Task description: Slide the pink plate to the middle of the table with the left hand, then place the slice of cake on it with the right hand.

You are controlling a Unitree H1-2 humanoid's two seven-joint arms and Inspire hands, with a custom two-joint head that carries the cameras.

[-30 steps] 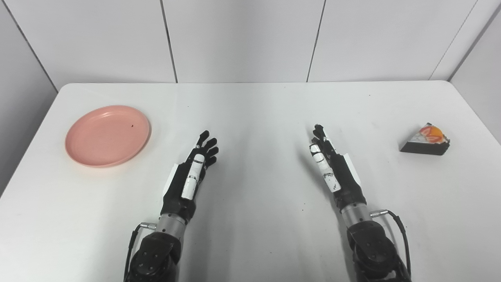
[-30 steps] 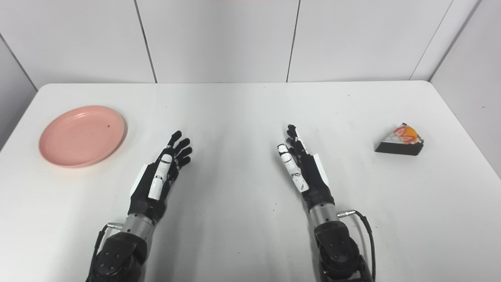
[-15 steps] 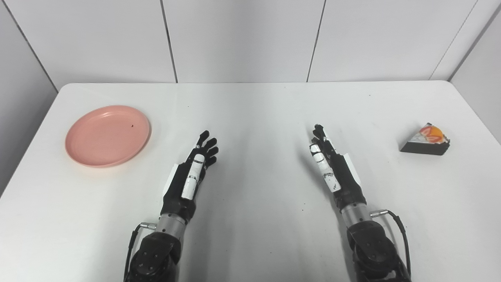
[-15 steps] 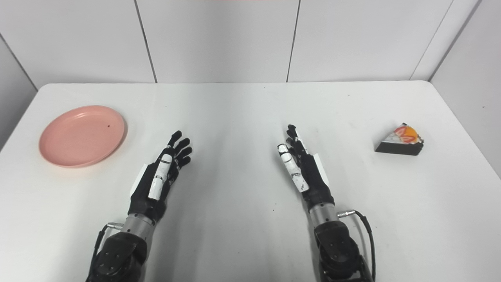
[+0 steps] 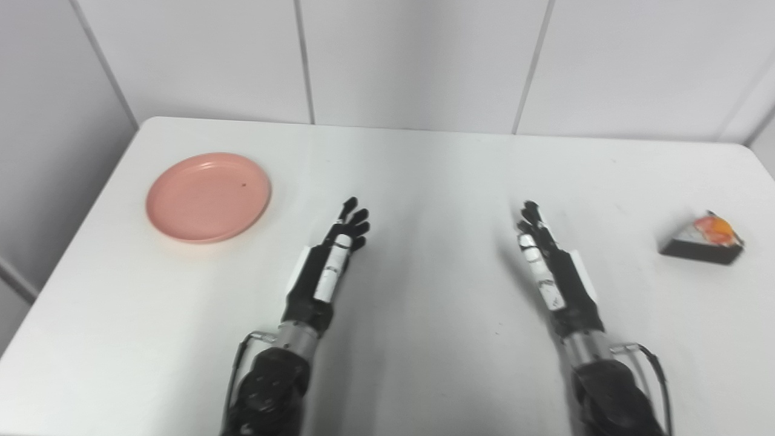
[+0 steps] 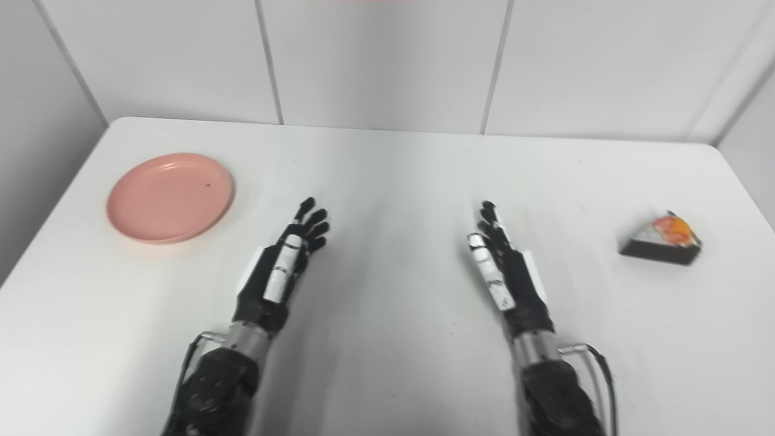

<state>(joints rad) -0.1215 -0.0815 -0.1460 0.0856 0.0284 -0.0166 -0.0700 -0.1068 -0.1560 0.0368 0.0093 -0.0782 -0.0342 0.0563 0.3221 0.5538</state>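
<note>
The pink plate [image 5: 208,196] lies empty on the white table's far left. The slice of cake [image 5: 702,240], a dark wedge with white and orange topping, sits at the far right. My left hand [image 5: 330,260] is open, fingers stretched forward, resting over the table to the right of and nearer than the plate, apart from it. My right hand [image 5: 548,266] is open too, edge-on, well left of the cake. Both hands are empty. In the right eye view the plate [image 6: 170,197] and cake [image 6: 662,239] show likewise.
The white table [image 5: 424,181] is bounded by grey wall panels at the back and left. Its left edge runs close to the plate; its right edge lies just past the cake.
The whole picture has shifted right and tilted slightly, so the camera has moved. The hands, plate and cake keep their places on the table.
</note>
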